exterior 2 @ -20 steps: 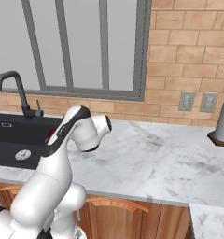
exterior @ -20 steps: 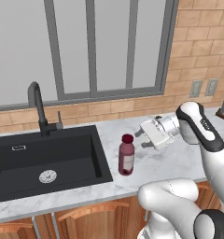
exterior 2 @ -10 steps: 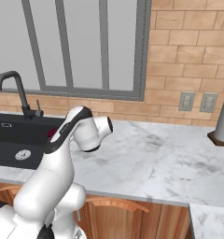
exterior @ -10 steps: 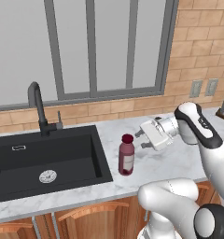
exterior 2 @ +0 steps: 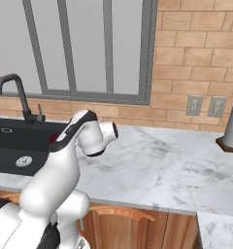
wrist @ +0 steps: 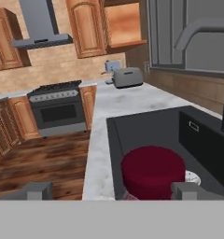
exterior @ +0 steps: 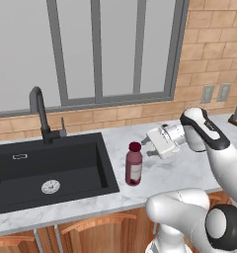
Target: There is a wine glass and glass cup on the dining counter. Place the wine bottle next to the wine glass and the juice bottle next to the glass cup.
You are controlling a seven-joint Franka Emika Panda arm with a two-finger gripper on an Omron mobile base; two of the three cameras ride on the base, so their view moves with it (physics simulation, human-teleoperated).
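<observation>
**Marble tabletop, juice bottle by the sink, fingers wide**

Marbled white-grey stone made up the tabletop [exterior: 189, 170] that ran beneath a grey-framed window [exterior: 96, 49] and a brick wall. A black sink [exterior: 46, 170] was sunk into it, and everything else is placed from that sink. Behind the sink's far rim rose a dark curved tap [exterior: 39, 111]. Well off to the sink's right, at the far end of the tabletop, a pale cylinder [exterior 2: 232, 121] stood upright on a dark base, with two wall sockets [exterior 2: 206, 106] on the brick between it and the sink.

White, with dark joints, the arm [exterior: 214, 148] reached in from the right toward the sink, its hand turned level and pointed at the basin. The fingers [exterior: 149, 147] stood wide apart with nothing between them, hanging just to the right of the juice bottle and above the stone.

Upright on the tabletop just beside the sink's right rim stood the juice bottle [exterior: 134, 164], maroon with a maroon cap and a pale label. From the hand view its round cap [wrist: 152, 170] sat low and central, between the two finger tips [wrist: 37, 190] but apart from both, with the sink's basin behind it. Farther along that view a toaster [wrist: 128, 77] sat on the stone beyond the sink, and a stove [wrist: 55, 109] stood past that.
</observation>
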